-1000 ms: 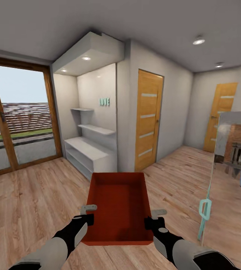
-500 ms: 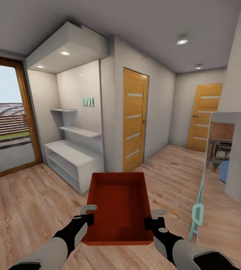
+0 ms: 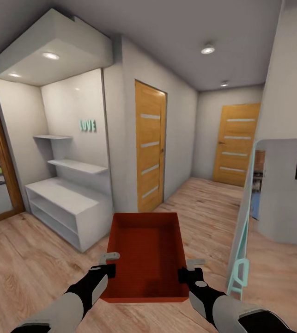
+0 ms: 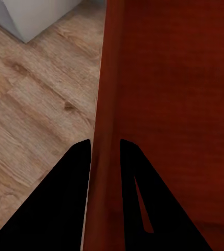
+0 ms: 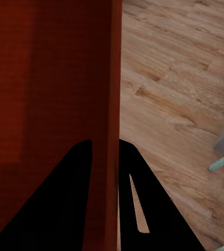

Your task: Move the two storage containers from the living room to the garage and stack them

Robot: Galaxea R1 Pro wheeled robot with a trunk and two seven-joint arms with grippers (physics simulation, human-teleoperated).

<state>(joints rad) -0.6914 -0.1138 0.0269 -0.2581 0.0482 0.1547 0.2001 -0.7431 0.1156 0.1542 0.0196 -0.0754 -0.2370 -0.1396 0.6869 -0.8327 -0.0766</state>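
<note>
While each claw pinches a side wall, the storage container points lengthwise straight ahead.

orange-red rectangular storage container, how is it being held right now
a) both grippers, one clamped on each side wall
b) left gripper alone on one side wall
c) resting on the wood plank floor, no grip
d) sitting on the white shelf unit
a: the orange-red rectangular storage container is carried above the floor, with the left gripper pinching one thin side wall and the right gripper pinching the opposite one.
</note>
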